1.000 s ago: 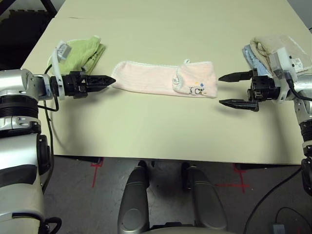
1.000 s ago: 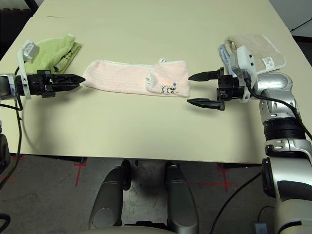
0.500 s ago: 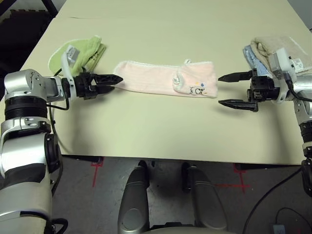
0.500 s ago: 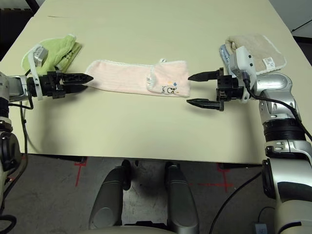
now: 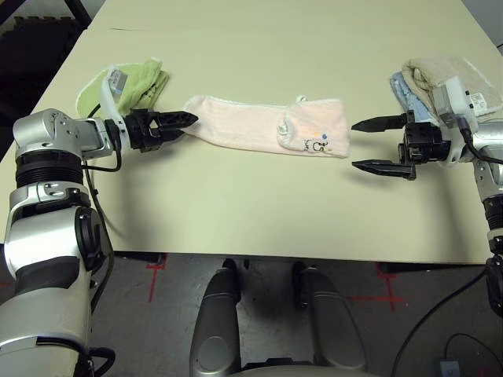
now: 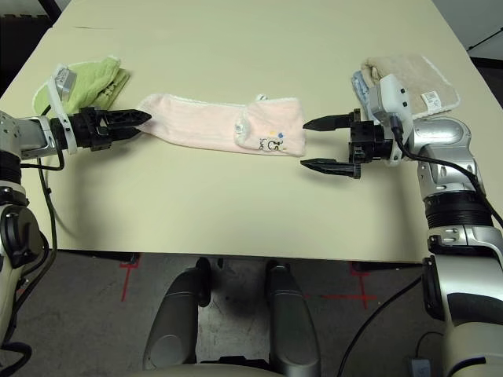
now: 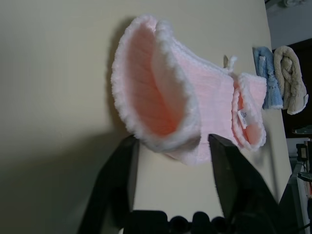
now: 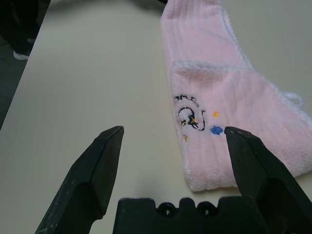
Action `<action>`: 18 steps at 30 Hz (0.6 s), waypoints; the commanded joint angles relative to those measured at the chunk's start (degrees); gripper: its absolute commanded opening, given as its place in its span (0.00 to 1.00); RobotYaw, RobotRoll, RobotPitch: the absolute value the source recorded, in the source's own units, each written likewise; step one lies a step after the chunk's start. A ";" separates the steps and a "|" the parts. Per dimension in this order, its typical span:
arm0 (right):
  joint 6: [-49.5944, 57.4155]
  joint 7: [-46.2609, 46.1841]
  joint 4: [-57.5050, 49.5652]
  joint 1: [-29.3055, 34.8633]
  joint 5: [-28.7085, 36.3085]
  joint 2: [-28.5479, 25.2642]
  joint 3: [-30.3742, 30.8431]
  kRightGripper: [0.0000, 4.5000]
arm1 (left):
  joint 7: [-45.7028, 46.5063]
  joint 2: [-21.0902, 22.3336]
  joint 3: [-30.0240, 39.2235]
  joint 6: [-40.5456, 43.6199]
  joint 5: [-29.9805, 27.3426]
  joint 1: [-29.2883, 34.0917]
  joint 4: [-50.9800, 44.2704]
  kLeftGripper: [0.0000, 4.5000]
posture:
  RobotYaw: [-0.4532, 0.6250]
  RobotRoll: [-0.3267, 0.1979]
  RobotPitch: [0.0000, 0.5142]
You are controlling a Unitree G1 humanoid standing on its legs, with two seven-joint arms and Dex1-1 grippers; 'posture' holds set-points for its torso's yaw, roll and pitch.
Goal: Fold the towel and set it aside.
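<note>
The pale pink towel (image 5: 251, 129) lies in a long, narrow strip across the middle of the table, its embroidered mark near the right end. My left gripper (image 5: 189, 126) is at the strip's left end. In the left wrist view its fingers (image 7: 119, 165) stand apart on either side of the towel's (image 7: 170, 92) curled, white-trimmed edge, the tips right against it. My right gripper (image 5: 357, 145) hovers open just off the right end. The right wrist view shows the embroidered corner (image 8: 195, 112) ahead of its spread fingers (image 8: 105, 156), with nothing held.
A lime-green cloth (image 5: 137, 78) lies behind my left gripper at the table's left side. Folded beige (image 6: 413, 75) and light-blue towels are stacked at the right, behind my right wrist. Bare tabletop (image 5: 251, 212) runs from the towel to the front edge.
My left arm has swung inward and its gripper has reached the towel's left end, with the fingers drawing closer together. The right gripper and the towel have stayed put.
</note>
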 commanded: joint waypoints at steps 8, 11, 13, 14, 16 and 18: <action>0.09 0.08 -1.78 1.04 0.23 -1.04 0.23 1.00 | 2.19 0.86 0.20 -1.73 0.16 0.38 2.46 0.01 | 0.41 0.62 0.49; -0.05 0.03 -1.66 1.05 0.16 -0.94 0.25 1.00 | 1.93 1.62 -0.14 -2.24 0.39 0.66 2.67 0.01 | 0.42 0.62 0.48; -0.16 0.06 -1.49 0.95 0.14 -0.86 0.27 1.00 | 0.24 3.78 -1.29 -2.19 0.83 1.43 2.07 0.01 | 0.42 0.62 0.48; -0.20 0.08 -1.39 0.89 0.12 -0.84 0.28 1.00 | -0.55 4.64 -1.90 -2.23 0.99 1.76 1.84 0.01 | 0.42 0.62 0.48; -0.39 0.12 -0.95 0.66 0.02 -0.77 0.34 1.00 | -2.99 6.81 -3.53 -2.39 1.21 2.82 1.12 0.01 | 0.42 0.62 0.48; -0.55 0.17 -0.66 0.54 -0.06 -0.68 0.42 1.00 | -5.25 8.73 -4.84 -2.45 1.23 3.63 0.59 0.01 | 0.43 0.62 0.48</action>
